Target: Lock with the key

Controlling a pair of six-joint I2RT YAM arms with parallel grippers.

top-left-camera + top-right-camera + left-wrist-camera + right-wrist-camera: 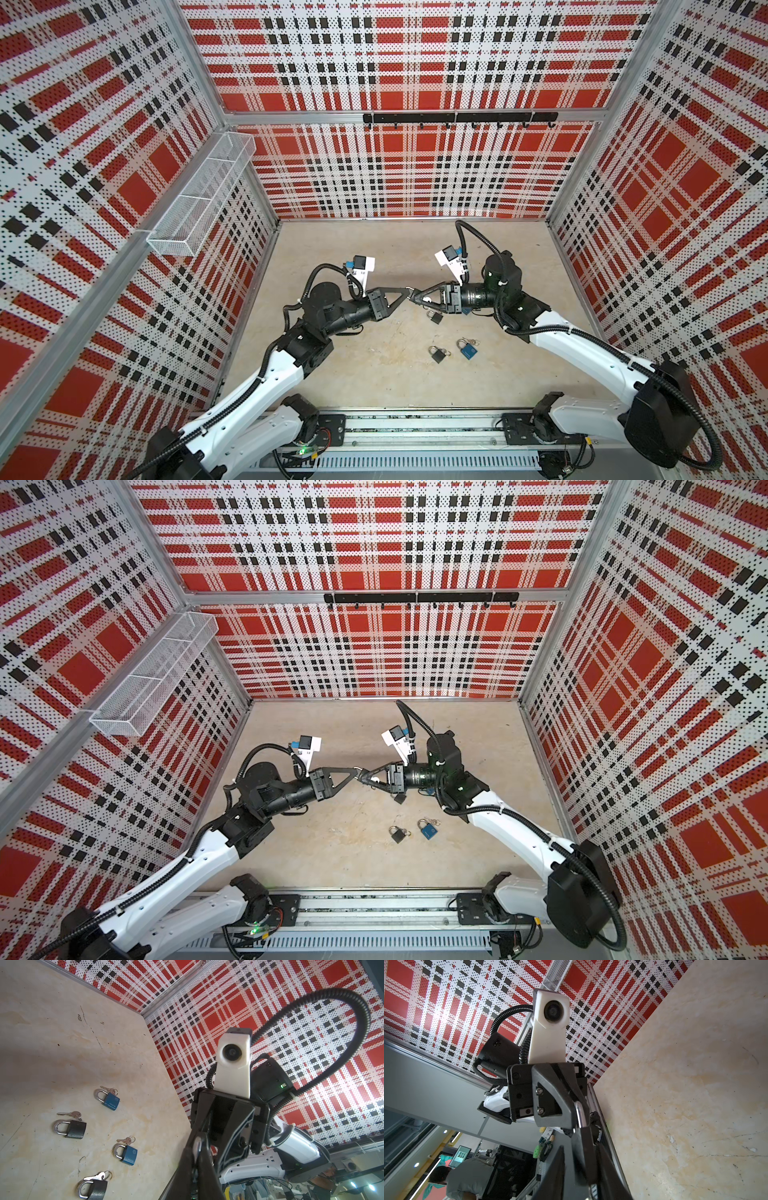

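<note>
Base rail (415, 428) along the close edge, both arms rooted on it, well behind the grippers.

Left gripper (409, 289): raised over the table (353, 382), reaching toward the middle, clamped tight on a silver metal piece (579, 1112) at its tips. Curved and bright in the right wrist view; undetermined whether key or shackle.

Right gripper (417, 296): raised likewise, tip to tip with the left gripper, meeting the same piece. Partly open, not clenched on it.

Near black padlock (436, 318): flat on the table, just beneath the right gripper, not touching it. Ringed keys (95, 1177) beside its shackle in the left wrist view.

Near blue padlock (128, 1155): flat on the table under the right wrist, mostly hidden in both top views, keys by its shackle.

Far black padlock (437, 355): flat on the table, further toward the rail from both grippers, well apart from them, keys alongside.

Far blue padlock (468, 351): just beside the far black padlock, on the right gripper's side, keys at its shackle.

Mesh basket (199, 195): on the wall beyond the left gripper, high above it.

Hook bar (457, 117): on the back wall, far above both grippers.
</note>
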